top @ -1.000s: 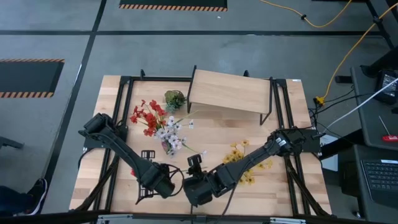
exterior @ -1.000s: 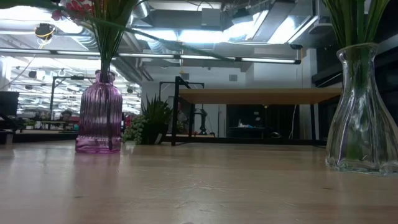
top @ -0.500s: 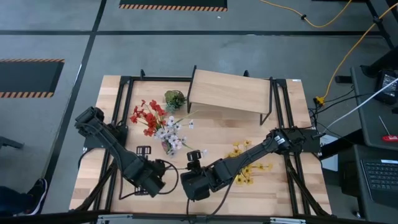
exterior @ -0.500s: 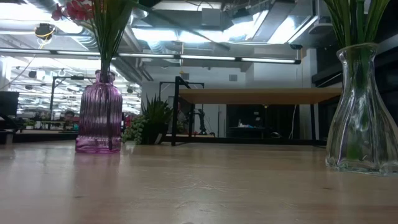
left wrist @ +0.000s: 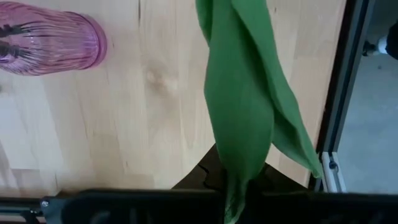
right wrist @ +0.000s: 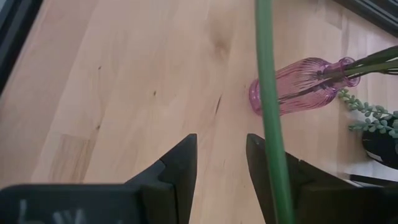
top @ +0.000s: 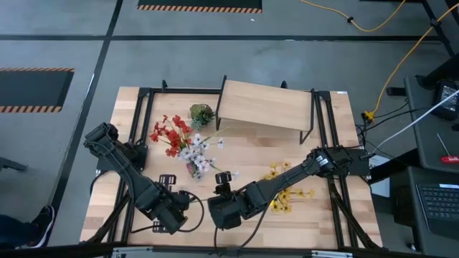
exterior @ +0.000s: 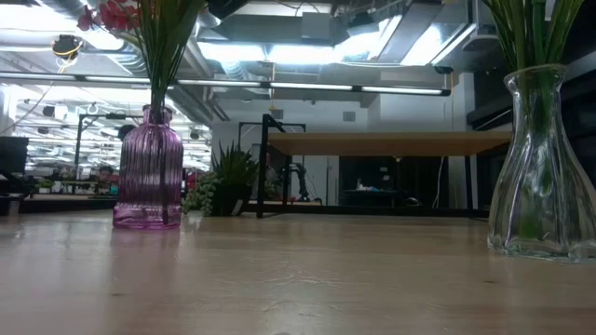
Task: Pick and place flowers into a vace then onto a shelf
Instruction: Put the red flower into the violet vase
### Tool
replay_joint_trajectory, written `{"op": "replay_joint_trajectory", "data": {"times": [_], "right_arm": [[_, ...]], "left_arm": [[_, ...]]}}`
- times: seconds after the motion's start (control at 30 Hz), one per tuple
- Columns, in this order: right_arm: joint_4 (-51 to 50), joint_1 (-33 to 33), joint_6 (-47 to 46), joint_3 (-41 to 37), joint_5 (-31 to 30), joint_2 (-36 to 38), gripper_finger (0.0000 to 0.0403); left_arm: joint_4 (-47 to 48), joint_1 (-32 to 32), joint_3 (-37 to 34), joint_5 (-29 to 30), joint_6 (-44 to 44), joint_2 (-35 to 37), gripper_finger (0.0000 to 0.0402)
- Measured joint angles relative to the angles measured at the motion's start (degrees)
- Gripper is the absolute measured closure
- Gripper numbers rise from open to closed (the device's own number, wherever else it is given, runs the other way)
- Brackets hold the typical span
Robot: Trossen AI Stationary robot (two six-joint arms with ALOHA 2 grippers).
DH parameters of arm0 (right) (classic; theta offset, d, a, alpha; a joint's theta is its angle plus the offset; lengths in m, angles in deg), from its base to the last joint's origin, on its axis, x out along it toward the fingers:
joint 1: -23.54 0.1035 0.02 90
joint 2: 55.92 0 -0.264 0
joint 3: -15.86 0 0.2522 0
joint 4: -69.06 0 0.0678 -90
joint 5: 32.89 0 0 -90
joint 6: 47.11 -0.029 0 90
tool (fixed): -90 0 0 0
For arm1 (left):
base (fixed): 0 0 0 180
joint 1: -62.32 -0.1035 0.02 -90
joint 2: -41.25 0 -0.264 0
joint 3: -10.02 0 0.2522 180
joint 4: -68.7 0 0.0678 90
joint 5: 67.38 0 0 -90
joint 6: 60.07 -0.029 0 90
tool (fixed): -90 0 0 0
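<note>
My left gripper hangs over the table's near left part, shut on a flower's broad green leaf; its bloom does not show. The purple vase holds red and white flowers. A clear vase holds green stems, and yellow flowers show beside my right arm. My right gripper stands open near the table's middle, pointing down toward the purple vase. A thin green stem crosses close by one finger; I cannot tell if they touch. The shelf stands at the far side. My left gripper holds the green leaf at its narrow lower end, between its shut fingers, which point down from above. The gripper's own body hides the place of contact. The leaf runs out from the fingers toward the table's right, clear of the tabletop.
A small green leafy bunch in a dark pot stands by the shelf's left legs. Black frame rails run along both sides of the table. Bare wood lies between my right gripper and the purple vase.
My left gripper has risen a little, staying shut on the leaf. In the low view a thin slanting stem has climbed out of the picture. My right arm has hardly moved.
</note>
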Motion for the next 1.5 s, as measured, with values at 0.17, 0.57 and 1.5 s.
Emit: {"op": "replay_joint_trajectory", "data": {"times": [0.17, 0.57, 1.5], "right_arm": [[0.00, 0.02, 0.07, 0.00, 0.00, 0.00, 0.0262], [0.02, 0.02, 0.22, 0.00, -0.04, 0.00, 0.0262], [-0.02, 1.65, 2.93, 4.85, -2.96, 0.23, 0.0262]], "left_arm": [[-0.03, -0.10, 0.00, -1.32, 0.79, 0.00, 0.0398], [-1.29, -2.65, 0.00, -4.66, 3.05, 0.00, 0.0398], [-0.83, -3.61, -0.04, -9.75, 4.50, -1.51, 0.0398]]}}
